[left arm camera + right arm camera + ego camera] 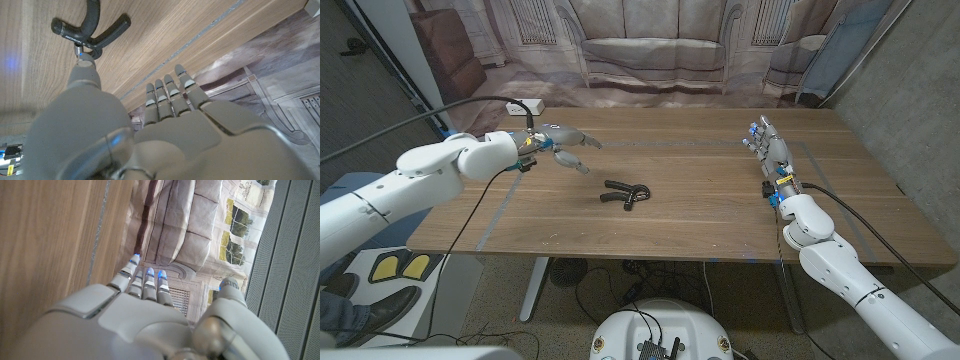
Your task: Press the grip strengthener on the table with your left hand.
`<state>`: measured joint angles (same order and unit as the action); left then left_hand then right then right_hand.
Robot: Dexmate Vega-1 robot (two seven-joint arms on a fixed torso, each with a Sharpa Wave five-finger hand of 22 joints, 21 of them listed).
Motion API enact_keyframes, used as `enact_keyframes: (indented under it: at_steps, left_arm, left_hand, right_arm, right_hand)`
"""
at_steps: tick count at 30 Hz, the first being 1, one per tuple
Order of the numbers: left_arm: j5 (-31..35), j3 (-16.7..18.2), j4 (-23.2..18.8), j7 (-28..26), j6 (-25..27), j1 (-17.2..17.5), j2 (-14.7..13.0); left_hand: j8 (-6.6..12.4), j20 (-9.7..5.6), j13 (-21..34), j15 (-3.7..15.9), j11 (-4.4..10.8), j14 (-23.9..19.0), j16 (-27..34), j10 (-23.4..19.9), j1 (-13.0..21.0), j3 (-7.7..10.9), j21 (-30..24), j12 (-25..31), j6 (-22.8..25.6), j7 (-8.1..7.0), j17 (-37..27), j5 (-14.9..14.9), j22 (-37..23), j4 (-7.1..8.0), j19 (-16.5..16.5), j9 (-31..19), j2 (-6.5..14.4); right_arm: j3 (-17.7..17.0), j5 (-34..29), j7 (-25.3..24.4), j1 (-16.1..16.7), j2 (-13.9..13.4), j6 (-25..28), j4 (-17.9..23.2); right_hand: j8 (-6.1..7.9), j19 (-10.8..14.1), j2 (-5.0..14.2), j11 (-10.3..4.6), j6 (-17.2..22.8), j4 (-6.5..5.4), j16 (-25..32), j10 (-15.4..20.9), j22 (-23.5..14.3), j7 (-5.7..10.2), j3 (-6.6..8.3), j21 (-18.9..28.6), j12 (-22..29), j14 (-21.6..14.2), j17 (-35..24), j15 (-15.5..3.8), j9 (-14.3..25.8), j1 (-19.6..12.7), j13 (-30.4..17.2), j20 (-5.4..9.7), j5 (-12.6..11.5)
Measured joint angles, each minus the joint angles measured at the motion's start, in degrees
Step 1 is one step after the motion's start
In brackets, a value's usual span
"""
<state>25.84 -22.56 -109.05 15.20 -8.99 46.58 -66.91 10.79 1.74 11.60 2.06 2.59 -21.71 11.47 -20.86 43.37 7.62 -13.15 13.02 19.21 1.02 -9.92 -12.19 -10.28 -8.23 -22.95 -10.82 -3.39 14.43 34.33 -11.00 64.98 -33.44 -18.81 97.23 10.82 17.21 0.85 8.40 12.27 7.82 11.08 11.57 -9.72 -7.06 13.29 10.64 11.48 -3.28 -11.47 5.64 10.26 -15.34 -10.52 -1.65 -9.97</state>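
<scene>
A black grip strengthener (625, 193) lies on the wooden table (700, 220) near its middle, handles splayed; it is also in the left wrist view (90, 30). My left hand (563, 143) hovers over the table's left rear part, up and to the left of the strengthener, fingers stretched out and apart, holding nothing. Its thumb (85, 70) points toward the strengthener without touching it. My right hand (768, 145) hovers edge-on above the table's right side, fingers straight and apart, empty.
A white power strip (525, 105) lies at the table's far left corner. A printed backdrop of a sofa (650, 45) hangs behind the table. A grey wall (910, 90) stands to the right.
</scene>
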Motion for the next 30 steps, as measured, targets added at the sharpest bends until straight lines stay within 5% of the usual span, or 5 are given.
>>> enact_keyframes:
  at_steps: [13,14,30]
  left_arm:
    - [1.97,-4.35,1.05,4.86,-0.85,-6.0,2.13]
    - [3.33,-4.63,1.19,8.43,-1.68,-6.44,2.3]
    - [5.76,-8.47,3.96,14.68,-5.83,-11.64,5.05]
  left_hand:
    - [-0.64,1.33,0.28,-2.08,-1.87,3.57,-1.14,4.55,0.69,0.0,0.48,-1.6,-5.36,1.85,-0.1,0.0,-0.28,0.0,0.97,0.0,0.07]
    - [-0.64,1.33,0.28,-2.23,-1.89,3.72,-1.34,4.94,1.21,0.0,0.5,-1.6,-5.81,1.87,-0.1,0.0,-0.28,0.0,1.14,0.0,-0.11]
    - [-0.87,1.15,0.55,-2.56,-2.37,7.32,-1.34,9.95,3.4,0.25,1.6,-2.17,-11.88,3.08,-0.1,-0.41,-0.1,-0.25,2.19,0.01,-0.09]
  right_arm:
    - [0.2,0.4,0.64,-0.4,0.23,0.0,-0.53]
    - [0.28,0.41,0.67,-0.59,0.32,0.0,-0.81]
    - [0.3,0.47,0.73,-0.92,0.37,0.0,-0.98]
  right_hand:
    - [0.0,0.0,0.23,0.0,0.0,0.0,0.0,0.0,0.0,0.0,0.0,0.0,0.0,0.0,0.0,0.0,0.0,-0.23,0.0,0.0,0.0]
    - [0.0,0.0,0.23,0.0,0.0,0.0,0.0,0.0,0.0,0.0,0.0,0.0,0.0,0.0,0.0,0.0,0.0,-0.23,0.0,0.0,0.0]
    - [0.0,0.0,0.35,-0.01,0.0,0.0,0.0,0.0,0.0,0.0,0.0,0.0,0.0,0.0,0.0,0.0,0.0,-0.71,0.0,0.0,0.0]
